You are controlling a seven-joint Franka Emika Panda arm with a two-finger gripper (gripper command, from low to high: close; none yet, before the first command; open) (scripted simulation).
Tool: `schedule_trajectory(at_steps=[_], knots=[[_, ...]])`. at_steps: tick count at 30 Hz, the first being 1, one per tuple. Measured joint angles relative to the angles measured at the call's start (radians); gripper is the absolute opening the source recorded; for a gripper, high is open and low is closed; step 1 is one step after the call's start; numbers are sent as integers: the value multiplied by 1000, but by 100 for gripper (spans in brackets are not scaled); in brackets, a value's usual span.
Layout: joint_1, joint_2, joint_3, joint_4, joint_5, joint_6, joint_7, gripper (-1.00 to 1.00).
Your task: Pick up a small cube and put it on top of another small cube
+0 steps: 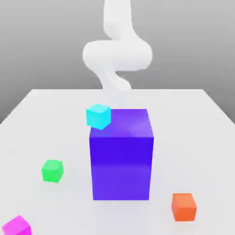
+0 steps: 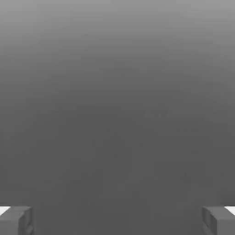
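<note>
Four small cubes lie around a big blue-violet block (image 1: 121, 156) in the exterior view. The cyan cube (image 1: 98, 115) overlaps the block's upper corner on the exterior view's left; whether it touches the block I cannot tell. On the table to the left is a green cube (image 1: 52, 170). An orange cube (image 1: 184, 206) rests at the front right, a magenta cube (image 1: 17, 226) at the front left corner. My white arm (image 1: 117, 55) rises behind the block. In the hand view my gripper (image 2: 117, 220) is open, its fingertips (image 2: 16, 220) far apart with nothing between them, facing plain grey.
The white table (image 1: 193, 137) stretches wide on both sides of the tall block, which stands in the middle and blocks the straight line between the arm and the front cubes.
</note>
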Motion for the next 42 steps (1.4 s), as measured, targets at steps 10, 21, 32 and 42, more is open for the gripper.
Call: schedule_trajectory(at_steps=[10, 21, 32, 42], knots=[[-129, 370, -5, 35, -95, 87, 137, 0], [-239, 766, -66, 71, -90, 187, 209, 0], [-352, 1153, -62, 110, 68, 312, 168, 0], [-364, 1269, -51, 134, 83, 396, 160, -100]])
